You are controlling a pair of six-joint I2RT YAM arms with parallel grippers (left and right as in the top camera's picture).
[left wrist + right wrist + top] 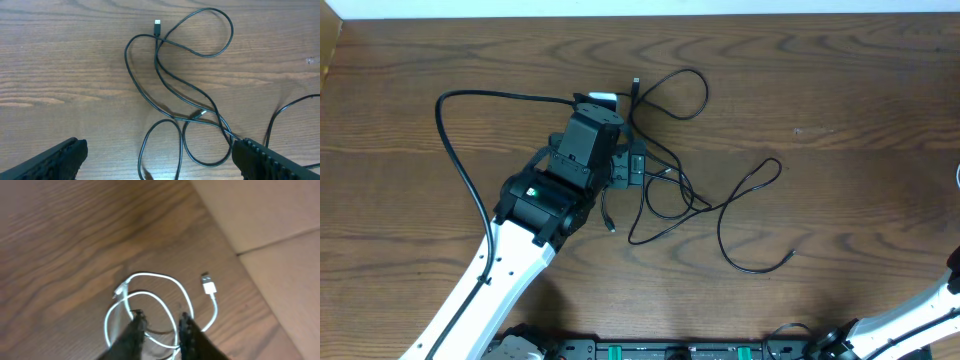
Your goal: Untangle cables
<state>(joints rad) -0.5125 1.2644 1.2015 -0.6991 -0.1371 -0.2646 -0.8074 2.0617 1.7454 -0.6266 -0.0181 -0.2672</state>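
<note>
Black cables (pixel 750 190) lie tangled in loops on the middle of the wooden table. My left gripper (pixel 636 167) hovers over their left part. In the left wrist view it (pixel 160 147) is wide open, with black cable loops (pixel 232 32) on the wood between and beyond its fingers and a small plug (pixel 157 23) at the far end. A white cable (pixel 145 273) lies coiled near the table's edge, its USB plug (pixel 208 285) to the right. My right gripper (pixel 161 315) is well above this coil with its jaws slightly apart, holding nothing that I can see.
The left arm's own thick black cable (pixel 450 150) arcs across the table's left half. The table edge runs diagonally right beside the white coil, with a beige surface (pixel 260 220) beyond it. The right arm (pixel 910 315) enters at the lower right corner.
</note>
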